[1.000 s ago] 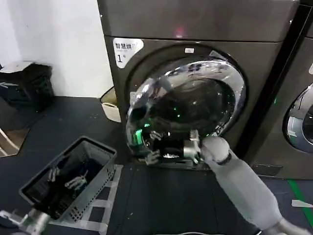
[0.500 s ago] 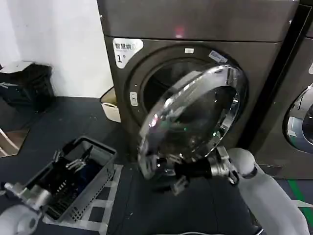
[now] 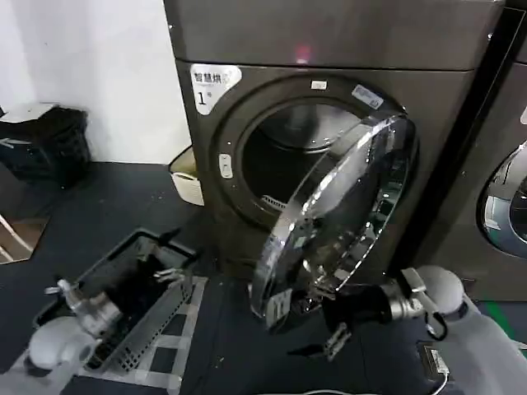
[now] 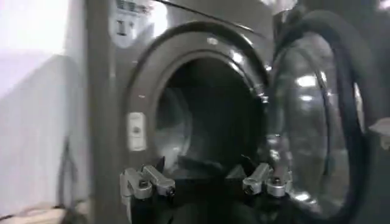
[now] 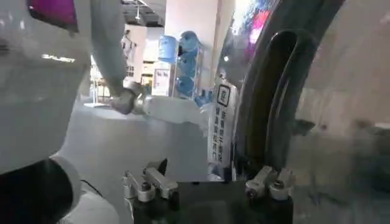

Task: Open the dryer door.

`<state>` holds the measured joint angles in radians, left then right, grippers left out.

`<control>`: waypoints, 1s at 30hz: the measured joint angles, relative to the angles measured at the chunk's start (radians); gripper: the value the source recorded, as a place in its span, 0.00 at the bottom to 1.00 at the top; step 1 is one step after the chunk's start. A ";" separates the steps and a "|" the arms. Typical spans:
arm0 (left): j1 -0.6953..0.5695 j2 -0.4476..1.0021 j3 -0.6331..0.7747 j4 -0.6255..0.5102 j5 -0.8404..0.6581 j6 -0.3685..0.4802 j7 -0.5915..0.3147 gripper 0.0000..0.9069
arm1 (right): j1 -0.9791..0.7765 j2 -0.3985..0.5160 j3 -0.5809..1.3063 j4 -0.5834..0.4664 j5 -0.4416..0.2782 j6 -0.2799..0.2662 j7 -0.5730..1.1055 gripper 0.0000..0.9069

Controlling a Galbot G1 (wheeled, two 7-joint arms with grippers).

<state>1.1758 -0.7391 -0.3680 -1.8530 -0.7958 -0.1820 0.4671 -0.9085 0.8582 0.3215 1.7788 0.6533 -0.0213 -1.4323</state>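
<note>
Now the round chrome-ringed dryer door (image 3: 342,222) (tinted glass) stands ajar; right gripper (image 3: 317,317) spread at its lower rim.

A white sticker (image 3: 216,82) on the dryer reads "1".

A white wall (image 3: 90,74) is meeting a dark floor (image 3: 107,206), where a slatted grey basket (image 3: 156,309) is sitting on pale tape lines (image 3: 185,329); a black crate (image 3: 45,140) is standing by the wall.

grey basket (image 3: 140,329) on floor, black bin (image 3: 45,144) by wall.
</note>
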 joint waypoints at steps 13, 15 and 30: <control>-0.209 -0.032 0.289 0.033 -0.019 0.016 0.004 1.00 | -0.210 -0.024 0.390 -0.039 0.036 0.032 -0.010 1.00; -0.244 -0.043 0.338 0.040 -0.015 0.017 0.011 1.00 | -0.246 -0.013 0.481 -0.058 0.035 0.029 -0.003 1.00; -0.450 -0.089 0.642 0.005 -0.025 0.026 0.039 1.00 | -0.398 0.134 1.079 -0.070 -0.105 -0.048 0.429 1.00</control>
<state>0.7257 -0.8277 0.2740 -1.8483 -0.8207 -0.1565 0.5058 -1.3062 0.9922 1.4000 1.7089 0.5483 -0.0697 -1.0036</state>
